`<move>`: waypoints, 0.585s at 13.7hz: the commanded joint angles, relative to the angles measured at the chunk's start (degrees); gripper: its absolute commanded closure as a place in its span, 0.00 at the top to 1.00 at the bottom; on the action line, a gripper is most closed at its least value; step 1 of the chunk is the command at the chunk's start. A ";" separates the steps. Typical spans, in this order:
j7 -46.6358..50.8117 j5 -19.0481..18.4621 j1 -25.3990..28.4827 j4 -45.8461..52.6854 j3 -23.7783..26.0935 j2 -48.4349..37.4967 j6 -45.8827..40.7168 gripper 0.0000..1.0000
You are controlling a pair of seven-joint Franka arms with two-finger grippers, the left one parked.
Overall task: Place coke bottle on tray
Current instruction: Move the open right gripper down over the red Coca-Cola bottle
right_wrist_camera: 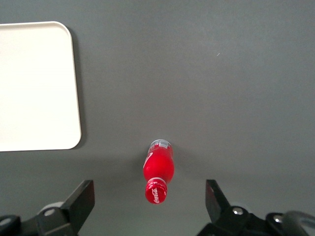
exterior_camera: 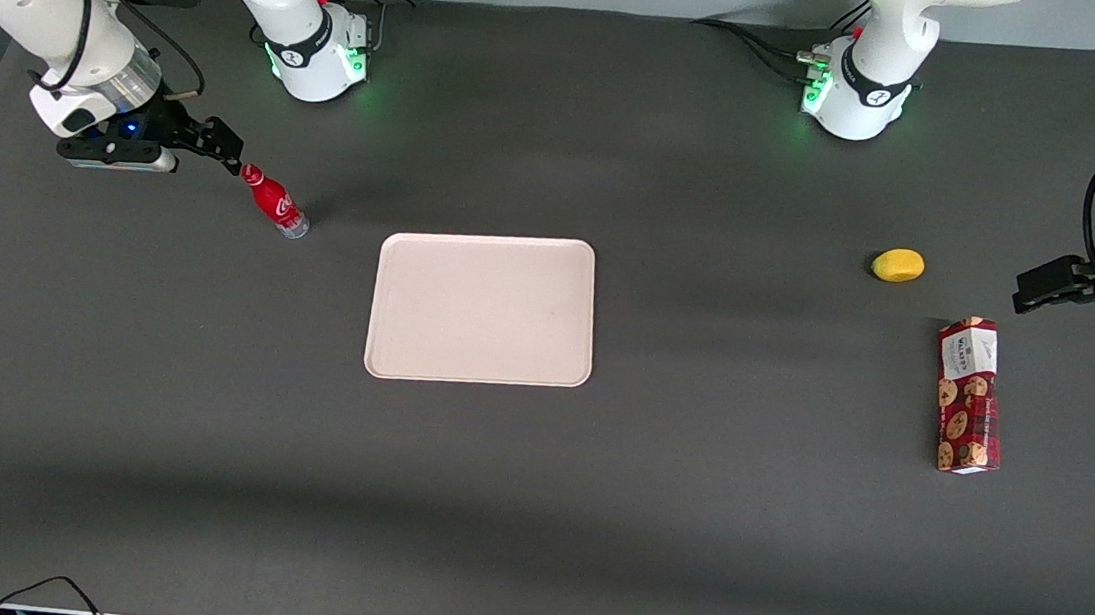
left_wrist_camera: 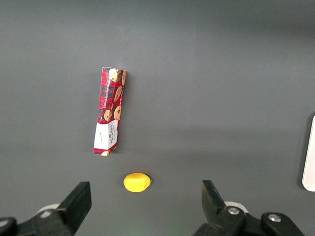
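The coke bottle (exterior_camera: 274, 202), slim and red with a red cap and clear base, stands upright on the dark table beside the tray, toward the working arm's end. The pale pinkish-cream tray (exterior_camera: 483, 307) lies flat and empty in the middle of the table. My gripper (exterior_camera: 221, 148) is open and empty, hovering above the table just beside the bottle's cap. In the right wrist view the bottle (right_wrist_camera: 158, 172) stands between my spread fingers (right_wrist_camera: 82, 196), its cap near the gripper (right_wrist_camera: 150, 199), with the tray's corner (right_wrist_camera: 64, 128) close by.
A yellow lemon-shaped object (exterior_camera: 898, 265) and a red cookie box (exterior_camera: 969, 395) lie toward the parked arm's end of the table. Both also show in the left wrist view, the lemon (left_wrist_camera: 137, 182) and the box (left_wrist_camera: 110, 111).
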 commanded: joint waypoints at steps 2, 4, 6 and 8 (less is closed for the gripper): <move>0.31 1.47 -0.50 -8.80 -0.56 -3.07 7.63 1.00; 0.22 1.56 -0.59 -13.11 -0.65 -3.42 12.81 1.00; 0.13 1.56 -0.59 -14.62 -2.04 -3.42 13.63 1.00; 0.13 1.56 -0.59 -15.41 -3.02 -3.42 13.80 1.00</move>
